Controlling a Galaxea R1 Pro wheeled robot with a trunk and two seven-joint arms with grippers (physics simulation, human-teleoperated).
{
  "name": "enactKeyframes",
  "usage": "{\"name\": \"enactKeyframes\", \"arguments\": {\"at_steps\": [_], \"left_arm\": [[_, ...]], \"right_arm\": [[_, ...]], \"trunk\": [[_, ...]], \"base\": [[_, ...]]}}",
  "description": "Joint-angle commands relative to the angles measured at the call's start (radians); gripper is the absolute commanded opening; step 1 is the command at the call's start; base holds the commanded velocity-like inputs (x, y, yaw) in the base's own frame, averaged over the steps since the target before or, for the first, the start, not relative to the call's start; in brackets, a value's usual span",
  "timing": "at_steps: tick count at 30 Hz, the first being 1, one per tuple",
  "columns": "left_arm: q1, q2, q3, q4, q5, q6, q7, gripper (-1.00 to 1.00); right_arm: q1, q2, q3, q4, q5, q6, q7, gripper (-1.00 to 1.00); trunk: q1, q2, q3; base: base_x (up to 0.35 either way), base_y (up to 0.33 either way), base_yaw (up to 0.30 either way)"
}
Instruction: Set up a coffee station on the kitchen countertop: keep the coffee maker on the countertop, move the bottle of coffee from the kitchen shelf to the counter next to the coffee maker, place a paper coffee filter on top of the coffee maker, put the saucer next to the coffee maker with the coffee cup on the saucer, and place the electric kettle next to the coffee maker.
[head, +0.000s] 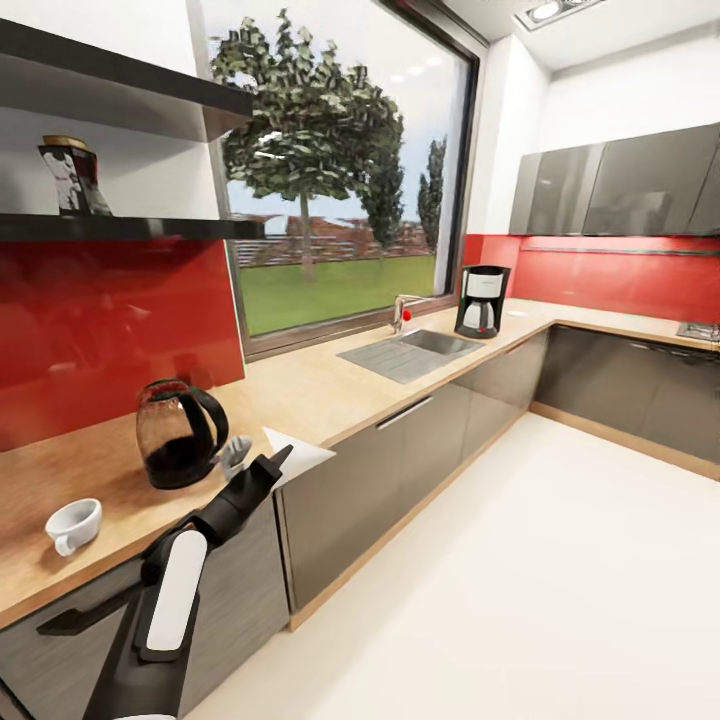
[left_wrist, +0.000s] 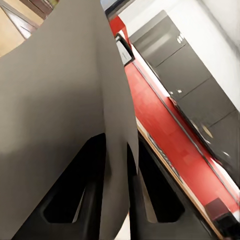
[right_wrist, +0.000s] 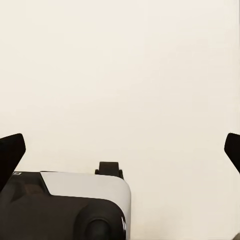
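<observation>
Left tool (head: 283, 457) clamped on the paper coffee filter (head: 300, 455) just off the front edge of the table (head: 330, 390).

Seen in the left wrist view with both fingers (left_wrist: 95, 200) pressed against the filter's grey-white sheet (left_wrist: 60, 110), nothing else between them. Held the filter with its point jutting out past the table edge, near the electric kettle (head: 178, 432). Found the coffee cup (head: 74, 524) on the table on the kettle's near side, well apart from the coffee maker (head: 482, 301), which stood far along the table past the steel sink (head: 410, 352). Spotted a dark bottle with a yellowish cap (head: 72, 175) on the shelf (head: 130, 227) above. Right tool (right_wrist: 120, 150) spread wide, its black tips at either edge of the right wrist view over pale floor (right_wrist: 120, 75), gripping nothing.
</observation>
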Motion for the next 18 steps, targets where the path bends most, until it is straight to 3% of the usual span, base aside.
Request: {"name": "enactKeyframes", "arguments": {"at_steps": [1,12,18], "left_arm": [[-0.001,-0.001,0.003,-0.001,0.002,0.008,-0.001,-1.00],[-0.001,-0.001,0.001,0.000,0.002,0.008,-0.001,-1.00],[-0.001,-0.001,0.000,0.001,0.002,0.009,-0.001,-1.00]], "right_arm": [[-0.001,0.000,0.000,0.001,0.003,-0.003,0.000,1.00],[-0.001,0.000,0.000,0.001,0.003,-0.004,-0.001,1.00],[-0.001,0.000,0.000,0.001,0.003,-0.003,0.000,1.00]], "trunk": [[0.000,-0.001,-0.001],[0.000,-0.001,-0.001],[0.000,-0.001,-0.001]], "base": [[0.000,0.000,-0.106],[0.000,0.000,-0.034],[0.066,-0.035,-0.216]]}}
